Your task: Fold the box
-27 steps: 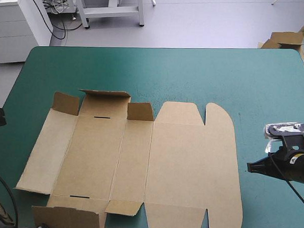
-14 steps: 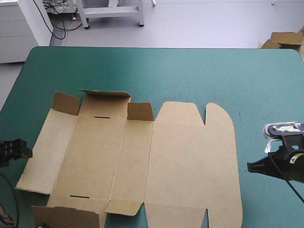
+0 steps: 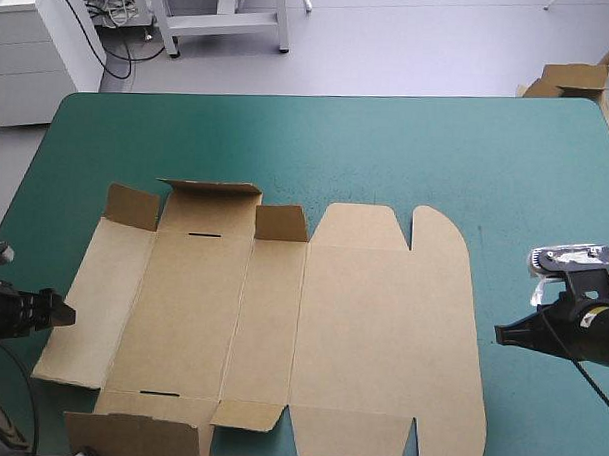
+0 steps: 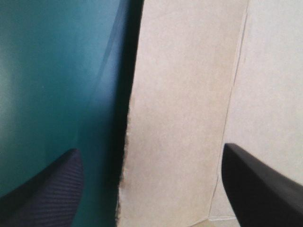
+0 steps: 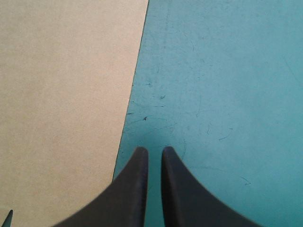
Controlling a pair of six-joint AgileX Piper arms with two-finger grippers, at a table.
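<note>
At the left edge of the table [image 3: 318, 138] the left gripper [image 3: 59, 312] sits low with its black fingers spread wide. In its wrist view the free left edge of the box [image 4: 180, 94] runs up between them, one finger over the teal-green cover [image 4: 57, 71] and the other over board, with nothing gripped. The box lies as a cut brown sheet across the middle and near part of the table, almost wholly flat. Its outer left panel [image 3: 92, 301] seems to ride a little off the cover, judging by the dark shadow under its edge. The short flaps [image 3: 208, 192] along the far edge stand partly raised, and one near flap [image 3: 137, 434] by the table's near left corner is turned up too. The wide lid panel [image 3: 391, 331] lies flat toward the right. Just beyond its right edge the right gripper [image 3: 503, 335] hangs over bare cover, its fingers drawn together to a thin slit and holding nothing. More brown board [image 3: 575, 77] shows past the table's far right corner. The folding looks barely begun, and the step in hand seems to be raising the left wall. Next, the left fingers need to close on that panel's edge, or get under it, and swing it upright along its crease without dragging the sheet; the right gripper could steady the lid.
</note>
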